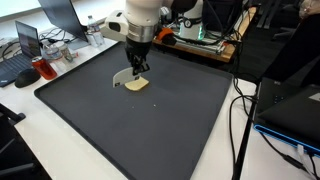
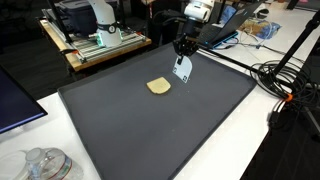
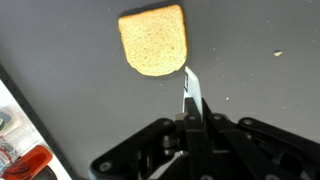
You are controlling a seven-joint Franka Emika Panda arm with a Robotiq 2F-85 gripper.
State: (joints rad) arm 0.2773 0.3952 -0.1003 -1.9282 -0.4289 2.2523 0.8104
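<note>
A tan, toast-shaped slice (image 3: 153, 40) lies flat on the large black mat (image 1: 150, 130); both exterior views show it (image 1: 136, 85) (image 2: 158, 87). My gripper (image 3: 195, 120) is shut on a thin, flat, whitish blade-like tool (image 3: 190, 88), seen edge-on in the wrist view. The tool (image 2: 181, 69) hangs down from the gripper (image 2: 183, 50), its tip in the air, clear of the slice. In an exterior view the gripper (image 1: 138, 63) hovers higher than the slice with the tool (image 1: 125, 76) clear of it.
The mat lies on a white table. Laptops (image 1: 28, 42), a red object (image 1: 45, 70) and cables (image 1: 245, 120) lie around it. A wooden cart with equipment (image 2: 100, 40) stands behind, and clear plastic containers (image 2: 45, 163) sit at one corner.
</note>
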